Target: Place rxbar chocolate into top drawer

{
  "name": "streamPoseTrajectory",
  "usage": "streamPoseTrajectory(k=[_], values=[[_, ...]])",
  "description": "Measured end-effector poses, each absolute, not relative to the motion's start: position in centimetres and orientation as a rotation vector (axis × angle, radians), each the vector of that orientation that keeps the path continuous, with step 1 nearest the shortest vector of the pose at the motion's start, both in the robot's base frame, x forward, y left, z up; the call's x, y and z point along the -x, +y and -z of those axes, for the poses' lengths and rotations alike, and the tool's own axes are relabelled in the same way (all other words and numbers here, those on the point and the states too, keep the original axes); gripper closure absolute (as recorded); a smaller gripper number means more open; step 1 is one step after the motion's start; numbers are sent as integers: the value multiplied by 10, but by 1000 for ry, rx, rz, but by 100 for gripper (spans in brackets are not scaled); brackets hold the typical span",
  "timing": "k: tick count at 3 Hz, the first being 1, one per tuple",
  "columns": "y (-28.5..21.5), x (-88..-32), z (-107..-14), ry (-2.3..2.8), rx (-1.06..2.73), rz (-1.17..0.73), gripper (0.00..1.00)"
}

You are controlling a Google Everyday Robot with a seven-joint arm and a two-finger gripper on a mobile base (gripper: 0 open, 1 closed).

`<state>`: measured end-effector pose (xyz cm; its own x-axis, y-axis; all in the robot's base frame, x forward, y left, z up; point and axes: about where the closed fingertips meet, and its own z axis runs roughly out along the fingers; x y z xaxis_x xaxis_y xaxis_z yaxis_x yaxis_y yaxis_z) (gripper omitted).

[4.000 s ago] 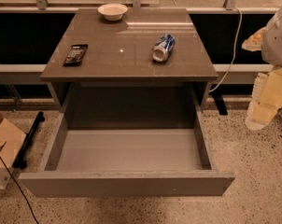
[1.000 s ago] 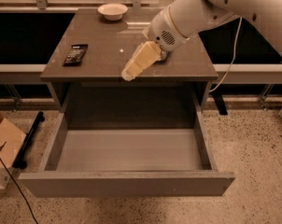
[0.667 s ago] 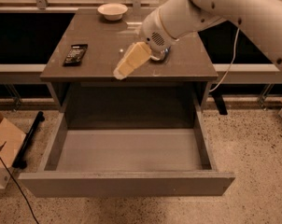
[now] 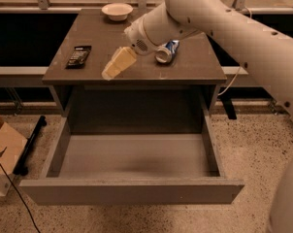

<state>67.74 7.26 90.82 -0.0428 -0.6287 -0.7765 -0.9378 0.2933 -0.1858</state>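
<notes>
Rxbar chocolate (image 4: 79,56) lies flat on worktop (image 4: 195,68), left side, well apart from crushed can (image 4: 167,51) & bowl (image 4: 117,11). Claw (image 4: 112,69) hangs over worktop btw bar & can, not touching bar; wide open. Top drawer (image 4: 132,191) stands pulled out below. Est.: bar light, thin, semi-stiff, wrapper prob. slick. Best pinched across short width at mid-length.
</notes>
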Motion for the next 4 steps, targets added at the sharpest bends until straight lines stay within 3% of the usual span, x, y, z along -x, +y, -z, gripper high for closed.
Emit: streamPoseTrajectory(k=[4], values=[[173, -769, -866, 1672, 1469, -644, 0]])
